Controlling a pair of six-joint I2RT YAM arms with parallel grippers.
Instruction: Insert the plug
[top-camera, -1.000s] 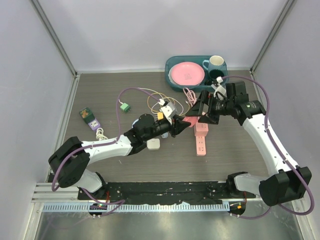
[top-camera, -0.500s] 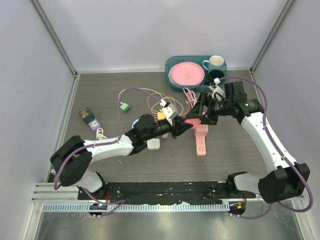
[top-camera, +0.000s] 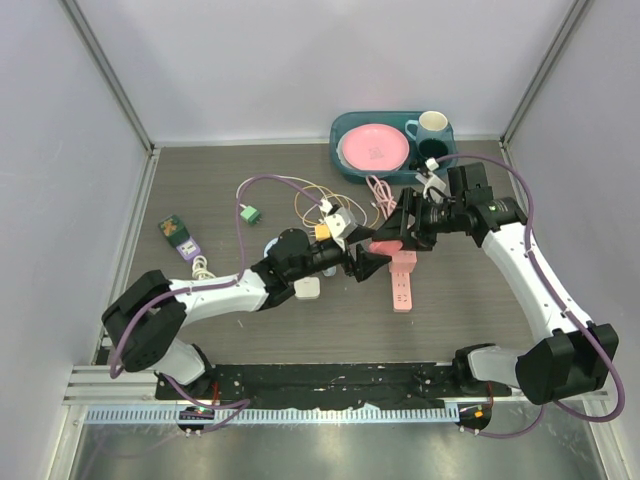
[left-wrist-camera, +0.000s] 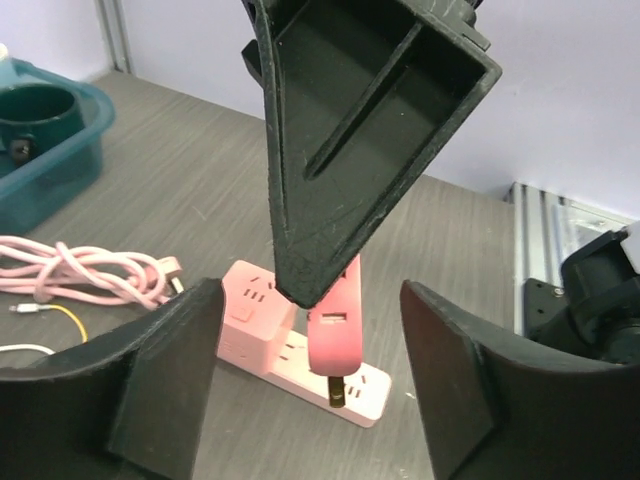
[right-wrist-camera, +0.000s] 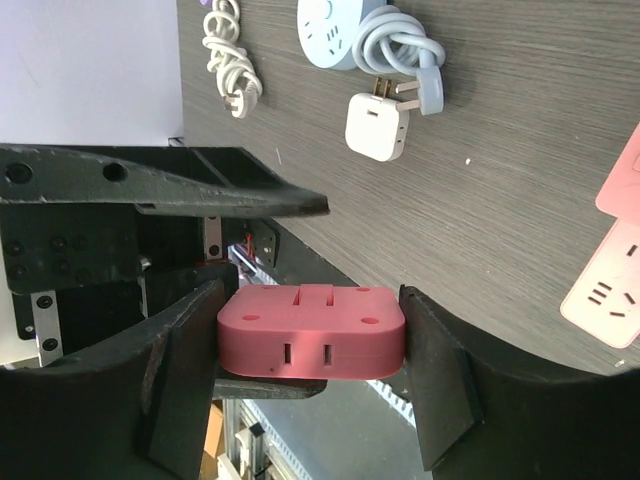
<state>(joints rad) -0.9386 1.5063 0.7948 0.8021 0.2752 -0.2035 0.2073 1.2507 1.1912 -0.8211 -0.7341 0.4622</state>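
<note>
**A:** How are the jaws of the right gripper (right-wrist-camera: 310, 352) set?

**B:** They are clamped on the plug (right-wrist-camera: 312, 335). Its two short ends are pressed by the fingers (right-wrist-camera: 185, 380).

**A:** And those of the left gripper (left-wrist-camera: 310, 375)?

**B:** They are spread wide, and the plug is touched by neither finger.

**A:** How is the plug described?

**B:** A flat coral-pink block with rounded corners is shown. Two narrow slots are seen on one thin side, small round holes on the broad face, and a small tab at one edge. In the left wrist view a dark prong is seen at its lower end.

**A:** Where is it located?

**B:** It is held above the table (right-wrist-camera: 520, 150), between the two grippers and over the pink power strip (left-wrist-camera: 255, 320). The strip is not touched by the prong.
</note>
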